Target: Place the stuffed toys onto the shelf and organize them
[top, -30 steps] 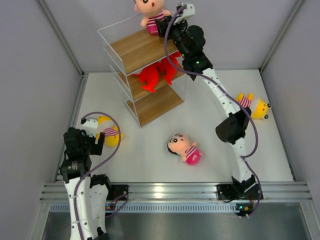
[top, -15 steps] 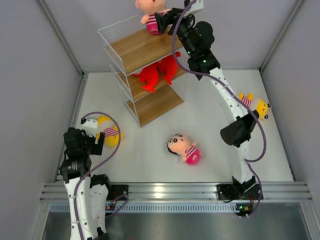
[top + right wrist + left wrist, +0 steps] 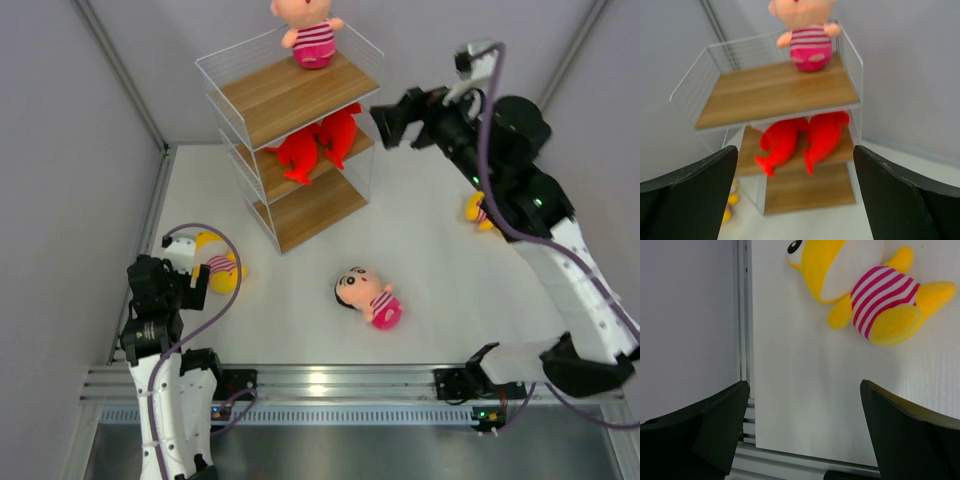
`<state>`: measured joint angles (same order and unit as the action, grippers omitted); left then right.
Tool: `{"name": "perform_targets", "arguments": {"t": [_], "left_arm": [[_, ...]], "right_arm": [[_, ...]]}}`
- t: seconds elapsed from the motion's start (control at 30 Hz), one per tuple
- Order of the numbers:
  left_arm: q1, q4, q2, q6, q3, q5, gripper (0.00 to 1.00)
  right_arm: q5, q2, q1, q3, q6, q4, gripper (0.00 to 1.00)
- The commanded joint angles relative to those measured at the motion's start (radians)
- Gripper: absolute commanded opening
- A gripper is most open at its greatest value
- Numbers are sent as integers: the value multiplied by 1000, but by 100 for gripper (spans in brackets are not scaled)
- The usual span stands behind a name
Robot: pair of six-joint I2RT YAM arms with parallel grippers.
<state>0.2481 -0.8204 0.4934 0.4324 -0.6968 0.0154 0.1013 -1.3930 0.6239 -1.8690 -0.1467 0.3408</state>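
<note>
Top external as guide, with left jaws and right jaws released: centre right jaws over boy doll (image 3: 368, 298) on worktop (image 3: 430, 240), clench torso, seat beside twin (image 3: 312, 30) atop shelf (image 3: 285, 98).

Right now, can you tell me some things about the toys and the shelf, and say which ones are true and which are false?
1. Two red sharks lie side by side on the middle tier of the shelf. True.
2. A yellow figure sits on the top tier. False: a boy doll in pink stripes sits there.
3. The bottom board is bare. True.
4. The right gripper holds a toy. False: it is open and empty.
5. A second boy doll lies on the table. True.
</note>
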Motion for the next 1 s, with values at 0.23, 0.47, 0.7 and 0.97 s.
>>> {"name": "perform_targets", "arguments": {"t": [0.23,0.47,0.7,0.97], "left_arm": [[-1,13,59,3,0,14,99],[0,12,102,-40,-7,63,99],[-1,12,122,-20,17,104,99],[-1,10,103,2,34,97,99]], "right_arm": [[-179,399,20,692,-183,517,98],[-290,465,28,1065,-263,278,85],[-291,332,28,1159,-226,100,79],[-345,204,28,1197,-205,27,65]]}}
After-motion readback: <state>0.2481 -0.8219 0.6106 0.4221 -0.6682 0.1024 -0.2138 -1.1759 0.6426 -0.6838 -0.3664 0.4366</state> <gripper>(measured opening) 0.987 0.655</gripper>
